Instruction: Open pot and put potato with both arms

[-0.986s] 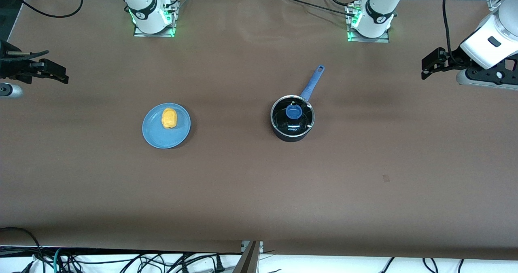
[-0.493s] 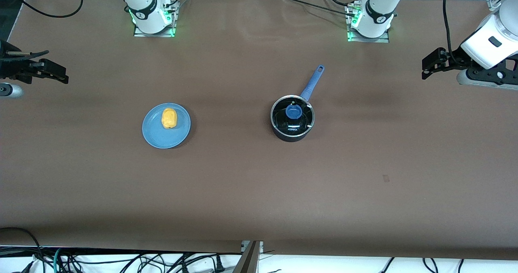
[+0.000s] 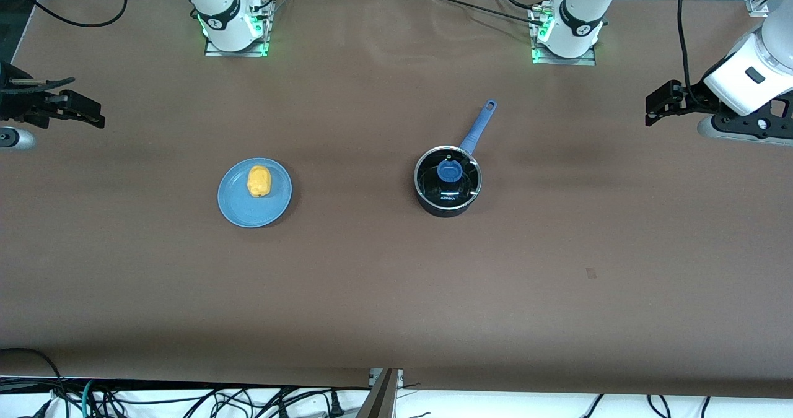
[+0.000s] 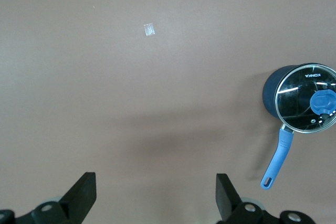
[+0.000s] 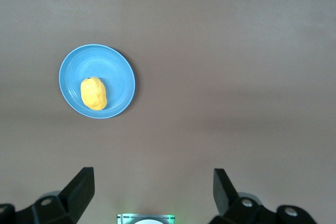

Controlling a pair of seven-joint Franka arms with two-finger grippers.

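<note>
The black pot (image 3: 447,186) stands mid-table with its blue-knobbed glass lid (image 3: 449,171) on and its blue handle (image 3: 478,127) pointing toward the left arm's base. The yellow potato (image 3: 259,181) lies on a blue plate (image 3: 272,204) toward the right arm's end. My left gripper (image 3: 648,107) is open and empty, up over the table's left-arm end; its wrist view shows the pot (image 4: 273,90) well apart from the gripper (image 4: 155,195). My right gripper (image 3: 93,113) is open and empty over the right-arm end; its wrist view shows the potato (image 5: 94,93) on the plate (image 5: 118,72), apart from the gripper (image 5: 152,192).
The brown table holds a small tape mark (image 3: 591,274), nearer to the front camera than the pot, also seen in the left wrist view (image 4: 149,30). The arm bases (image 3: 232,31) (image 3: 565,34) stand along the table's edge. Cables hang below the front edge.
The left arm's wrist has shifted slightly at its end of the table. The pot, the potato and the right arm have not moved.
</note>
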